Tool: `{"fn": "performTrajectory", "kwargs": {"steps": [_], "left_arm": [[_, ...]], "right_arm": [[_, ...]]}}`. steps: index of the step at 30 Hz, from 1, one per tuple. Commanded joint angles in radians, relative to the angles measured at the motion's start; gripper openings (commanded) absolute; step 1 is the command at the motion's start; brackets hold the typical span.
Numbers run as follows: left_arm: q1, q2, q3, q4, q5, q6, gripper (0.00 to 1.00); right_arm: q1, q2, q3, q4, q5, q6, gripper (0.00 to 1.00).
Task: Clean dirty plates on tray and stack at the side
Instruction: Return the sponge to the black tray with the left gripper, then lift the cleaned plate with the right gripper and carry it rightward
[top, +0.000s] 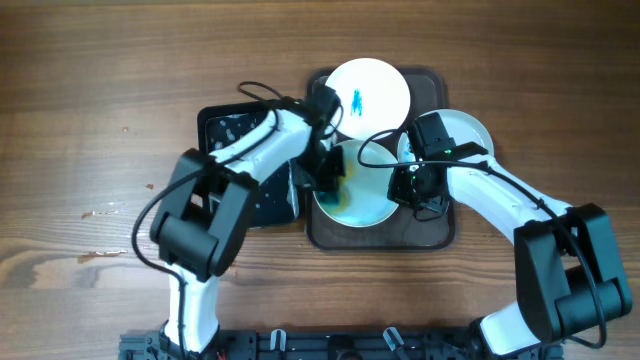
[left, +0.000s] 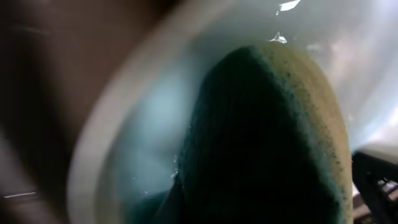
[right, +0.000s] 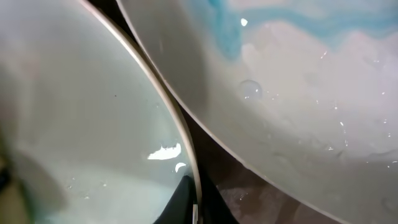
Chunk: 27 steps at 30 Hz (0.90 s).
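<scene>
Three white plates lie on the dark tray (top: 432, 232). The far plate (top: 368, 95) has a teal smear. The middle plate (top: 365, 195) has teal smears at its left. The right plate (top: 465, 130) is partly under my right arm. My left gripper (top: 328, 178) is shut on a green sponge (left: 267, 143) that is pressed on the middle plate's wet left side (left: 143, 143). My right gripper (top: 410, 188) pinches a plate rim (right: 186, 155), apparently the middle plate's right edge. A neighbouring plate (right: 298, 93) shows a wet teal streak.
A black basin (top: 232, 135) stands against the tray's left side, under my left arm. Bare wooden table (top: 80, 120) lies left and right of the tray. Small specks lie on the wood at the left (top: 100, 212).
</scene>
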Motion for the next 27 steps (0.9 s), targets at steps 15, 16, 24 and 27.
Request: {"fn": "performTrajectory", "kwargs": {"steps": [15,16,24,27], "left_arm": [[0.245,-0.280,-0.349,0.122,-0.519,0.020,0.08],[0.245,-0.280,-0.361,0.135,-0.513,0.020,0.12],[0.298,-0.437,-0.182,-0.057,-0.278,0.040,1.00],[0.351,-0.543,-0.144,-0.103,-0.269,0.039,1.00]], "right_arm": [[0.004,0.041,-0.016,0.019,0.036,-0.136,0.04],[0.004,0.041,-0.014,0.028,0.035,-0.159,0.04],[0.004,-0.031,0.244,-0.257,0.061,-0.219,0.04],[0.018,-0.032,0.418,-0.418,0.082,-0.275,0.04]]}}
